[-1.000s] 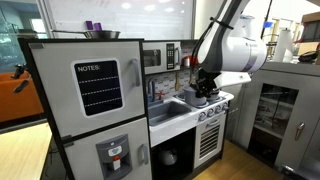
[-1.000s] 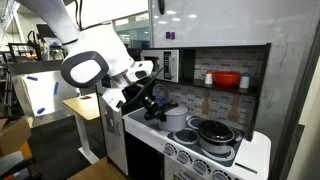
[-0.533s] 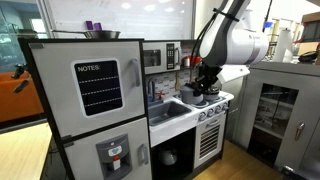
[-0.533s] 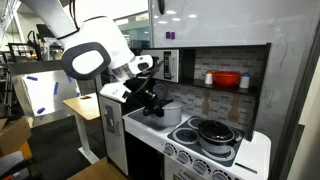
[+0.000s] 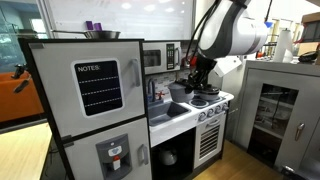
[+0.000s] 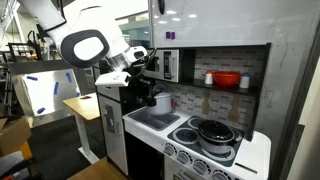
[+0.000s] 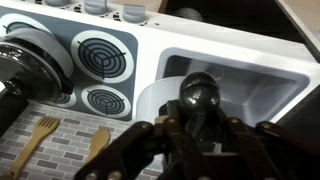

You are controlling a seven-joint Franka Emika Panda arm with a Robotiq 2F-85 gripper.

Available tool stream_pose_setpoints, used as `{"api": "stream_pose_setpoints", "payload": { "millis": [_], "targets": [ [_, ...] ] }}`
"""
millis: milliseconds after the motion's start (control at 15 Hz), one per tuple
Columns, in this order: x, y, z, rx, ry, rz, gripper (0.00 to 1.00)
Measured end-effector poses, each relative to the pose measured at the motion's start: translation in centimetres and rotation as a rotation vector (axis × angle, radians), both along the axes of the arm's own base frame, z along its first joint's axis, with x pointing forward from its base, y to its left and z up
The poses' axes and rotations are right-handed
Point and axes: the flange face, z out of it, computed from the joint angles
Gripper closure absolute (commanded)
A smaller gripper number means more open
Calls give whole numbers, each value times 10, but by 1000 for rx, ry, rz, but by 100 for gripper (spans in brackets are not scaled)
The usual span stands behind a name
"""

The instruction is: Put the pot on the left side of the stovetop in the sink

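Gripper (image 7: 200, 122): pinching the black lid knob (image 7: 200, 92)
Small silver metal pot (image 7: 155, 101): held over the grey sink (image 7: 272, 70), right of the stovetop burners (image 7: 100, 55)

Countertop (image 6: 254, 150): white, toy kitchen unit.
- Sink (image 6: 148, 120): grey basin let into one end.
- Stovetop (image 7: 110, 75): just beside the sink. The two burners (image 7: 100, 55) nearest the sink are bare, with dark spirals in grey rings.
- Pan (image 6: 214, 131): dark, lidded, on the burners away from the sink.
- Knobs (image 7: 100, 8): grey, in a row along the front edge.
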Motion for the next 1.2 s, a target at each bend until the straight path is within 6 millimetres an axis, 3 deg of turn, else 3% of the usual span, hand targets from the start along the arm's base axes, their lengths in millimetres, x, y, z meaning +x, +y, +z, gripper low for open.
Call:
{"api": "stream_pose_setpoints", "payload": {
  "millis": [200, 400, 867, 1200],
  "targets": [
    [2, 22, 4, 6, 8, 84, 92],
    [5, 27, 9, 15, 7, 155, 92],
    [9, -16, 10, 60, -10, 269, 92],
    [16, -43, -22, 96, 4, 339, 92]
  ]
}}
